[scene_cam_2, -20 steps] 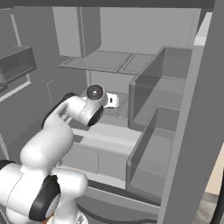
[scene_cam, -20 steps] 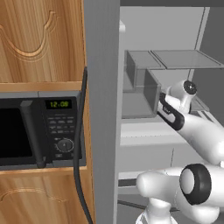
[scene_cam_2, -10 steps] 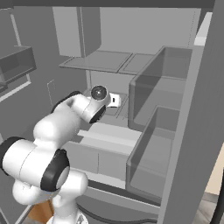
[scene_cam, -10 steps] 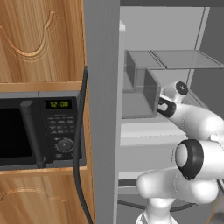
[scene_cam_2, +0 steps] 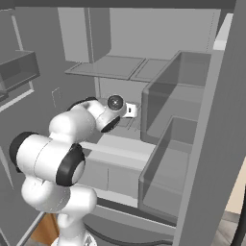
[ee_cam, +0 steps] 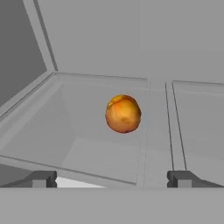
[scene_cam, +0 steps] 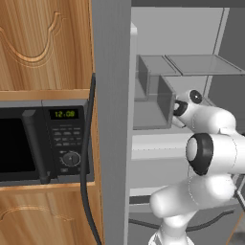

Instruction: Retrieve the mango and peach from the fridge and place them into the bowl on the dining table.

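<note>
Hand (ee_cam: 111, 179) wide open, nothing in it, pointing into the fridge (scene_cam_2: 158, 62).

From the hand view the two fingertips (ee_cam: 41, 179) sit far apart, and a round orange-red fruit, peach (ee_cam: 123, 113) I'd say, sits on the pale grey shelf (ee_cam: 100, 131) ahead, roughly centered between them but not touching. Base views show the white arm (scene_cam: 210, 148) reaching in at mid-shelf height, with a microwave (scene_cam: 43, 143) in the wood cabinet on the left.

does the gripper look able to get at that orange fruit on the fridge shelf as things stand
Probably yes. The gripper is open and faces the fruit, which sits alone on the pale shelf ahead, with nothing visible between them.
</note>
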Available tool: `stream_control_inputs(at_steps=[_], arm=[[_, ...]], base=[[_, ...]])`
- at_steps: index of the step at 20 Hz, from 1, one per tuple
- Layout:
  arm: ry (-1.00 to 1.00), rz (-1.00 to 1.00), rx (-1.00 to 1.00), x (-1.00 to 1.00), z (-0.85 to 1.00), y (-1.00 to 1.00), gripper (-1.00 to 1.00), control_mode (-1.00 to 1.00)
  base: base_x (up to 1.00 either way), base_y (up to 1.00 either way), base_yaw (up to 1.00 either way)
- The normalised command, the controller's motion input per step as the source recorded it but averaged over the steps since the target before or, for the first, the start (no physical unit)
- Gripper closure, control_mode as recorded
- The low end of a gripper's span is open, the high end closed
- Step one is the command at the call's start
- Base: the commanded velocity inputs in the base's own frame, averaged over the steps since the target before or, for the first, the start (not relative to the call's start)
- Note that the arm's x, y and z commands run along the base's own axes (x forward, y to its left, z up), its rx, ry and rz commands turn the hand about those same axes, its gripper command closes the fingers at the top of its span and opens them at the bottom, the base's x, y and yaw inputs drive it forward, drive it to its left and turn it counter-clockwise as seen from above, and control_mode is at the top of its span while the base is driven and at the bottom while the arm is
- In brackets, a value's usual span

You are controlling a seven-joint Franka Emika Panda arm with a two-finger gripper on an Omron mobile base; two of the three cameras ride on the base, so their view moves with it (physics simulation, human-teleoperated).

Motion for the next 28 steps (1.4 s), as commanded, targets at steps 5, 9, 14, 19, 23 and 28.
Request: stream_control_inputs(at_steps=[5,9,14,19,23,28], arm=[[0.0,0.0,0.02,0.45,-0.25,-0.1,-1.0,-1.0],[0.0,0.0,0.03,0.47,-0.27,-0.16,-1.0,-1.0],[0.0,0.0,0.03,0.5,-0.22,-0.13,-1.0,-1.0],[0.0,0.0,0.01,0.52,-0.25,0.0,-1.0,-1.0],[0.0,0.0,0.0,0.43,-0.26,0.0,-1.0,-1.0],[0.01,0.0,0.0,0.48,-0.26,0.0,-1.0,-1.0]], base=[[0.0,0.0,0.0],[0.0,0.0,0.0],[0.0,0.0,0.0],[0.0,0.0,0.0],[0.0,0.0,0.0],[0.0,0.0,0.0]])
